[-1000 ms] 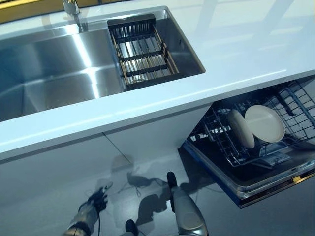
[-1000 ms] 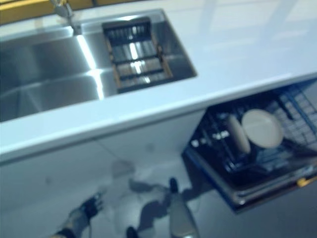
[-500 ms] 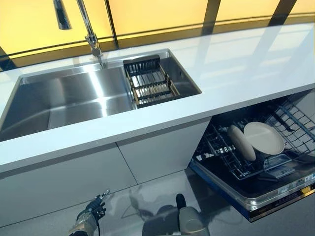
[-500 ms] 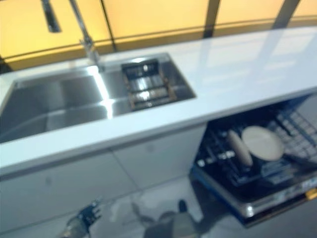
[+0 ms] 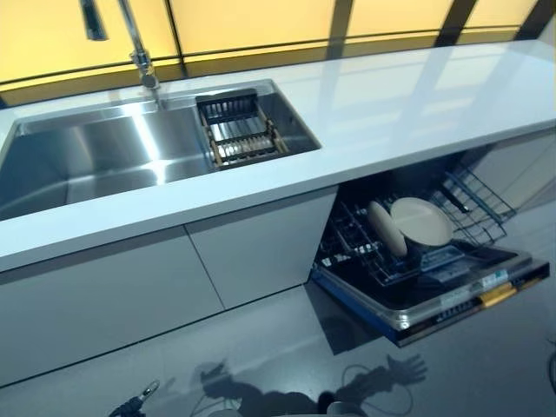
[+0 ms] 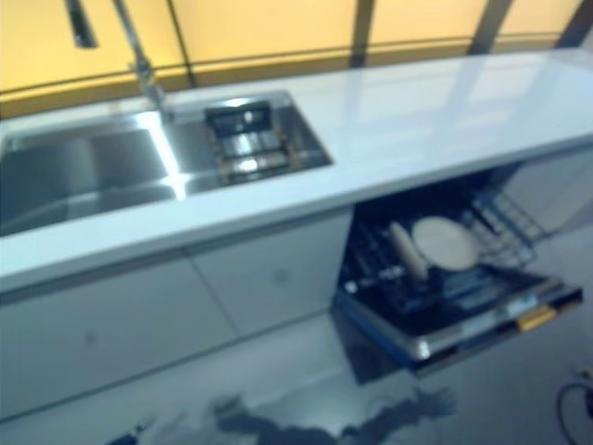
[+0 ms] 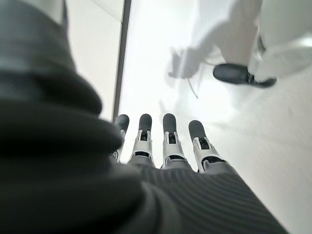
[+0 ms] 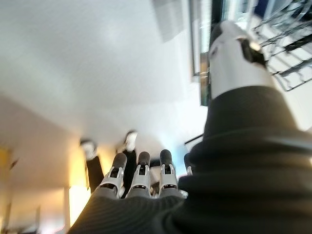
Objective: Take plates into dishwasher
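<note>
Two plates (image 5: 408, 224) stand on edge in the rack (image 5: 469, 204) of the open dishwasher (image 5: 434, 291) under the counter (image 5: 391, 104). Left hand (image 7: 165, 141) and right hand (image 8: 139, 178) hang with straight fingers, holding nothing.

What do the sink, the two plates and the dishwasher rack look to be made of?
Sink: brushed stainless steel, judging by its grey sheen and streaked highlights.
Plates: probably glazed ceramic, cream and smooth, though plastic cannot be ruled out.
Dishwasher rack: thin wire grid, likely coated metal; the coating is too small to confirm.
</note>
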You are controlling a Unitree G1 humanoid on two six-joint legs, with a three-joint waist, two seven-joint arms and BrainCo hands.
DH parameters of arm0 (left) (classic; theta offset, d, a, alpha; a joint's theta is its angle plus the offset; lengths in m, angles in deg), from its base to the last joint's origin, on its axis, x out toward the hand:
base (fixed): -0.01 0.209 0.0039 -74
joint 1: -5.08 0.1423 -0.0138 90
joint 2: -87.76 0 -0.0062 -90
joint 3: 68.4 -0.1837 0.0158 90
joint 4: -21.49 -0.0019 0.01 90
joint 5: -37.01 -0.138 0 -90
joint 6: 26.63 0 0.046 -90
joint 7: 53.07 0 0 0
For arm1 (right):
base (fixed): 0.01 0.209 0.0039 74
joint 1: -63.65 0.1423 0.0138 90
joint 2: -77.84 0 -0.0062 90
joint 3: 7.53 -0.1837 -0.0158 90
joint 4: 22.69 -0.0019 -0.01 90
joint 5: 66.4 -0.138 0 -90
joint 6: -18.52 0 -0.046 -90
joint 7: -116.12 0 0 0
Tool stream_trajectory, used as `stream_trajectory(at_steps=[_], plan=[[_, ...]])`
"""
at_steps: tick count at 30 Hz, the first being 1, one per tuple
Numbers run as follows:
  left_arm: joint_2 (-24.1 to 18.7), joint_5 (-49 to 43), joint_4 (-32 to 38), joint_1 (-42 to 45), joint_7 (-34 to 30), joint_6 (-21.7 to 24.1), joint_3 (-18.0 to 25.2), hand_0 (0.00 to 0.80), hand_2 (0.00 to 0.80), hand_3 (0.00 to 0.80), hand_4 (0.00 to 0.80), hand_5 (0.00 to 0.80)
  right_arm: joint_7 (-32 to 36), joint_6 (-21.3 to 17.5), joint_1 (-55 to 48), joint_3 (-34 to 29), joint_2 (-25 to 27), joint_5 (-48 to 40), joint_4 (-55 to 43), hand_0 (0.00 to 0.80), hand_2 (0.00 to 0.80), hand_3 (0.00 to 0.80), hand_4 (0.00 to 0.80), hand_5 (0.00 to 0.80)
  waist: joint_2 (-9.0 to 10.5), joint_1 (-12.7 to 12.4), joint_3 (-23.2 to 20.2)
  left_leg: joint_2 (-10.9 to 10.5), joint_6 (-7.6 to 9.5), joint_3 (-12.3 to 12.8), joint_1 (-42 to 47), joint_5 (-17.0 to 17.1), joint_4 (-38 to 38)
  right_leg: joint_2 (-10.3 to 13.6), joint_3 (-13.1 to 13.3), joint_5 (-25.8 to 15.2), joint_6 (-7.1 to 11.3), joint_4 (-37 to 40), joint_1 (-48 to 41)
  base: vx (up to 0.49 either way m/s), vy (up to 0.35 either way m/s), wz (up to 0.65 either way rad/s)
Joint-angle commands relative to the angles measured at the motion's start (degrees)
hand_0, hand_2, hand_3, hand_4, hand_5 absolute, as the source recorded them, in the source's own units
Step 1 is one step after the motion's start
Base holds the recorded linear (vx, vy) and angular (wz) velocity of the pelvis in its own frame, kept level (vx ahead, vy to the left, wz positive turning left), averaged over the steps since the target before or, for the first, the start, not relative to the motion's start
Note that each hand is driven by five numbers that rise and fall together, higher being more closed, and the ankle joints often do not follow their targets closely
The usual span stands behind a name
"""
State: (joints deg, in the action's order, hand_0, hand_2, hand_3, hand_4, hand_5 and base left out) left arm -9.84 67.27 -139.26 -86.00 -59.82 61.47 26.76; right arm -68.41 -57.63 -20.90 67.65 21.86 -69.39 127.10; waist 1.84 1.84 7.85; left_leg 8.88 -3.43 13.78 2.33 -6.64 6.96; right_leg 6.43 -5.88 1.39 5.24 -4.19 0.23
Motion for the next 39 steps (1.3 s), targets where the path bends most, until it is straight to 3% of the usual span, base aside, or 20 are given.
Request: stream_trajectory(at_steps=[1, 8, 13, 15, 18, 19, 20, 21, 22, 23, 24, 27, 33, 36, 37, 38, 39], plan=[[-2.1, 1.4, 1.5, -3.1, -0.5, 1.7, -1.7, 0.000, 0.000, 0.000, 0.000, 0.000, 0.4, -0.9, -3.0, -1.4, 0.7, -0.7, 2.2, 0.000, 0.000, 0.000, 0.000, 0.000, 2.97, 1.4, -1.1, -2.9, 3.48, 0.8, -2.5, 2.8, -0.8, 2.7, 1.4, -1.0, 3.02, -0.5, -3.4, -0.103, -0.112, 0.00], [-1.8, 1.6, -0.8, -1.7, 0.4, 1.5, -2.3, 0.000, 0.000, 0.000, 0.000, 0.000, 4.4, -1.0, -4.1, -0.8, -0.3, 0.4, 3.6, 0.000, 0.000, 0.000, 0.000, 0.000, 2.04, 1.5, -1.7, -2.3, 1.95, -0.9, 0.3, 6.7, -8.6, 0.2, -0.4, 0.4, 1.25, -0.3, -2.9, -0.109, -0.177, -0.02], [-1.4, 0.1, -1.6, 1.4, -0.1, 2.0, 0.7, 0.000, 0.000, 0.000, 0.000, 0.000, 7.7, 1.3, -4.8, -1.1, -3.1, -6.1, 2.8, 0.000, 0.000, 0.000, 0.000, 0.000, 1.78, 0.2, -1.2, -0.5, -2.05, -0.1, -5.3, 14.5, -12.0, -3.1, -3.0, -0.5, -0.42, 4.8, -5.3, -0.132, -0.197, 0.26], [-0.1, -0.3, -1.5, 1.5, -0.5, 2.9, 1.9, 0.000, 0.000, 0.000, 0.000, 0.000, 6.6, 3.0, -4.4, -2.1, -4.3, -10.8, 1.9, 0.000, 0.000, 0.000, 0.000, 0.000, 2.38, 0.4, -0.5, -0.6, -1.37, 1.8, -5.3, 13.3, -8.6, -3.1, -4.0, -0.8, -1.38, 4.8, -4.8, -0.221, -0.106, 0.27], [2.3, -1.0, -0.9, -0.5, -1.0, 3.1, 0.9, 0.000, 0.000, 0.000, 0.000, 0.000, 4.6, -0.2, -4.9, -3.5, -6.8, -11.0, 5.0, 0.000, 0.000, 0.000, 0.000, 0.000, 4.58, 2.7, -0.3, -1.8, 1.45, 5.5, -3.2, 2.4, 7.0, -0.5, -7.2, -2.0, -2.53, 3.3, -2.9, -0.260, -0.089, 0.51], [2.4, -1.1, -1.0, -0.7, -1.0, 3.2, 0.7, 0.000, 0.000, 0.000, 0.000, 0.000, 4.6, -0.4, -5.0, -3.7, -6.7, -11.0, 5.2, 0.000, 0.000, 0.000, 0.000, 0.000, 4.47, 2.9, -0.3, -1.9, 1.71, 5.4, -2.8, 1.4, 7.8, -0.5, -7.6, -1.8, -2.60, 2.8, -2.6, -0.205, 0.017, 0.94], [2.4, -1.2, -1.0, -1.1, -1.3, 3.0, 0.0, 0.000, 0.000, 0.000, 0.000, 0.000, 4.3, -0.3, -5.3, -4.0, -6.4, -11.9, 5.3, 0.000, 0.000, 0.000, 0.000, 0.000, 3.69, 3.6, -0.7, -3.2, 2.33, 4.5, -0.1, -0.7, 6.6, -1.1, -8.7, -1.0, -2.99, 0.5, -1.0, -0.180, 0.109, 0.73], [2.3, -1.0, -0.7, -1.1, -1.6, 2.8, -0.5, 0.000, 0.000, 0.000, 0.000, 0.000, 3.6, 0.1, -5.4, -4.0, -6.4, -12.3, 4.7, 0.000, 0.000, 0.000, 0.000, 0.000, 2.22, 4.2, -0.7, -4.7, 2.64, 2.6, 3.2, -1.4, 1.4, -2.5, -9.4, -0.2, -3.00, -2.4, 1.1, -0.158, 0.111, 0.48], [2.3, -1.0, -0.7, -1.1, -1.6, 2.8, -0.5, 0.000, 0.000, 0.000, 0.000, 0.000, 3.5, 0.1, -5.4, -4.0, -6.4, -12.3, 4.6, 0.000, 0.000, 0.000, 0.000, 0.000, 2.12, 4.2, -0.7, -4.9, 2.68, 2.4, 3.7, -1.3, 0.7, -2.5, -9.4, 0.0, -2.97, -2.8, 1.1, -0.161, 0.127, 0.37], [2.1, -0.7, -0.8, -2.1, -2.2, 2.3, -2.2, 0.000, 0.000, 0.000, 0.000, 0.000, 2.7, 0.6, -5.6, -4.3, -5.9, -15.2, 4.4, 0.000, 0.000, 0.000, 0.000, 0.000, 0.58, 4.9, -0.5, -5.8, 2.45, 0.2, 6.1, 0.5, -5.5, -3.9, -10.0, -0.2, -2.96, -4.1, 3.5, -0.158, 0.089, 0.59], [2.5, -1.2, -1.0, -2.8, -2.6, 2.7, -3.1, 0.000, 0.000, 0.000, 0.000, 0.000, 1.2, 1.1, -5.4, -4.2, -6.5, -16.9, 4.1, 0.000, 0.000, 0.000, 0.000, 0.000, 0.45, 4.8, 0.1, -6.8, 3.10, -1.5, 5.8, 1.0, -7.0, -3.8, -9.6, -1.6, -2.06, -5.4, 4.6, -0.221, 0.095, 0.77], [2.8, -0.6, -0.6, -3.7, -2.6, 4.0, -4.2, 0.000, 0.000, 0.000, 0.000, 0.000, 1.5, 2.4, -4.6, -3.9, -6.7, -15.9, 4.2, 0.000, 0.000, 0.000, 0.000, 0.000, 1.06, 4.7, 0.3, -7.5, 3.26, -2.4, 4.8, 1.9, -7.9, -3.4, -8.5, -3.6, -0.97, -2.8, 5.4, -0.162, 0.070, 0.44], [1.1, 0.0, -0.1, -3.6, -1.0, 4.4, -4.6, 0.000, 0.000, 0.000, 0.000, 0.000, 2.7, 2.4, -4.2, -3.0, -5.3, -12.0, 7.8, 0.000, 0.000, 0.000, 0.000, 0.000, 1.95, 4.6, -0.1, -8.0, 3.65, 0.9, 4.7, 1.3, -7.2, -2.5, -8.9, -5.4, 0.44, -0.7, 5.8, -0.067, 0.091, 0.01], [-0.1, -0.8, -0.6, -2.7, -0.6, 3.7, -4.4, 0.000, 0.000, 0.000, 0.000, 0.000, 4.0, 3.1, -5.3, -3.5, -5.3, -12.2, 9.0, 0.000, 0.000, 0.000, 0.000, 0.000, 2.00, 4.5, 0.2, -7.8, 4.28, 0.9, 4.5, 1.7, -7.3, -2.7, -7.3, -5.3, 0.73, -3.8, 6.1, -0.102, -0.065, -0.20], [-0.9, -0.9, -0.8, -1.8, -0.1, 3.2, -3.4, 0.000, 0.000, 0.000, 0.000, 0.000, 4.0, 3.7, -5.5, -3.5, -6.2, -12.3, 9.2, 0.000, 0.000, 0.000, 0.000, 0.000, 1.82, 3.2, 0.3, -6.6, 4.40, 0.8, 3.2, 2.3, -6.0, 0.5, -7.1, -5.6, 1.29, -6.1, 5.6, -0.174, -0.140, -0.13], [-1.1, -0.7, -0.9, -1.8, 0.0, 3.1, -3.3, 0.000, 0.000, 0.000, 0.000, 0.000, 4.0, 3.8, -5.4, -3.5, -6.4, -12.5, 9.2, 0.000, 0.000, 0.000, 0.000, 0.000, 1.85, 3.0, 0.2, -6.4, 4.41, 0.7, 2.7, 2.6, -5.8, 1.2, -7.0, -6.2, 1.32, -6.2, 5.8, -0.246, -0.320, -0.31], [-1.9, -0.5, -1.1, -1.5, 0.2, 2.0, -2.5, 0.000, 0.000, 0.000, 0.000, 0.000, 3.4, 3.0, -5.0, -3.5, -7.9, -14.0, 10.4, 0.000, 0.000, 0.000, 0.000, 0.000, 1.72, 2.3, 0.4, -5.1, 4.33, 0.6, 1.2, 2.4, -4.1, 5.1, -5.5, -8.1, 1.71, -4.9, 5.4, -0.123, -0.221, -0.33]])
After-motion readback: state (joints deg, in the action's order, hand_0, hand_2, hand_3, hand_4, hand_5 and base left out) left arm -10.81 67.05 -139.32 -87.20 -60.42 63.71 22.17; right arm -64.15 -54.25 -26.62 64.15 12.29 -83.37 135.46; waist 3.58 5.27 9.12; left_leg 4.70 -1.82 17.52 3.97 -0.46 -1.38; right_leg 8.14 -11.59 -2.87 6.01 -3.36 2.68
